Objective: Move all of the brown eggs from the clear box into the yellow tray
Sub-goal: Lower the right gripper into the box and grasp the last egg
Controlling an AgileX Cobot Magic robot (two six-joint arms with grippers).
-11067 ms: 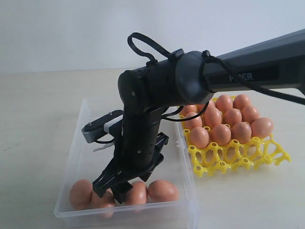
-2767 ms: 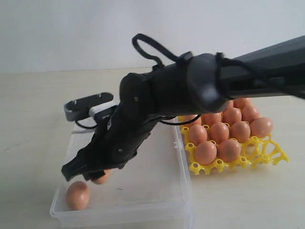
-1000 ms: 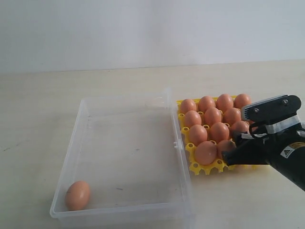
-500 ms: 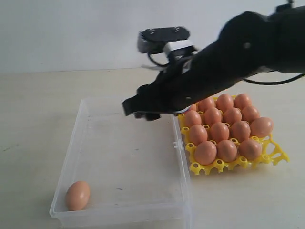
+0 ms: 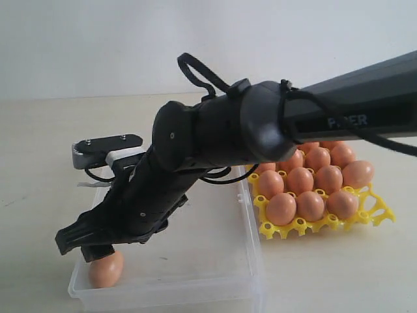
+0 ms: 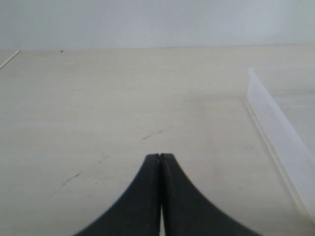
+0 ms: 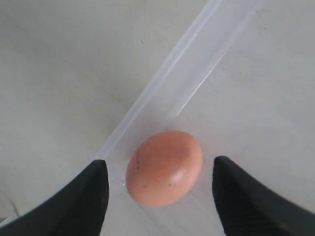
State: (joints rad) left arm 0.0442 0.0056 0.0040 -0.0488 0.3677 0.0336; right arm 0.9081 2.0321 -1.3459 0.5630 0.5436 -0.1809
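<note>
Brown eggs (image 5: 300,180) sit in two places: the clear box (image 5: 215,261) holds one in a near corner, the yellow tray (image 5: 301,227) the rest. The right gripper (image 5: 88,246) hovers wide open and empty, straddling that last egg (image 7: 164,167). Next, I judge, it should lower and close gently.

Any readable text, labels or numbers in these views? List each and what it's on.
"P PER": pale letters on the right arm's forearm; the second letter is hidden behind a black cable.
No text shows on the brown eggs, yellow tray or clear box.
Both wrist views: no text.
</note>
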